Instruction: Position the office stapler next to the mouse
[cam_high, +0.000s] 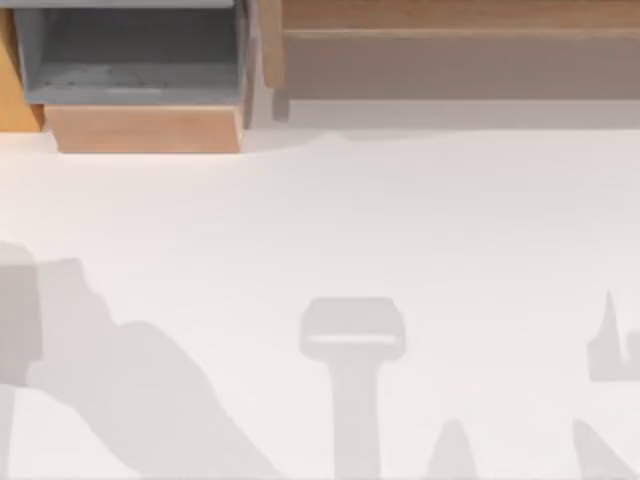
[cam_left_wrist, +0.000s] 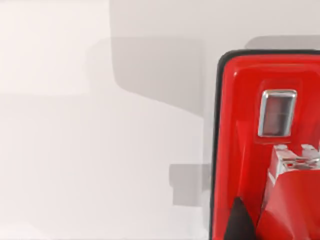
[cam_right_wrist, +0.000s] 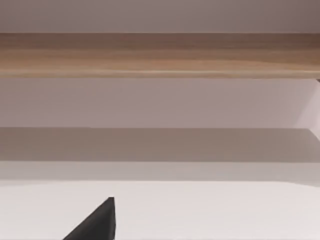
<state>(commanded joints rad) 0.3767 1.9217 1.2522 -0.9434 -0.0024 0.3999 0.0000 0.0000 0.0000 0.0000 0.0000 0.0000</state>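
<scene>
The left gripper's dark fingertip (cam_left_wrist: 239, 220) pokes into the left wrist view, right against the glossy red wedge-shaped office stapler (cam_left_wrist: 245, 150) with its small shiny metal window (cam_left_wrist: 277, 113). I cannot tell if the jaws are wide, narrow or holding it. The stapler sits very close under the left arm's camera, on the plain white table (cam_high: 320, 220), and its long side runs away from the fingertip. The right gripper's dark fingertip (cam_right_wrist: 97, 222) hangs over bare table, facing a long wooden shelf (cam_right_wrist: 160, 52) at the far side. So I think the left arm is nearer. I cannot see a mouse. A grey open box with wooden sides (cam_high: 135, 70) stands far left.
</scene>
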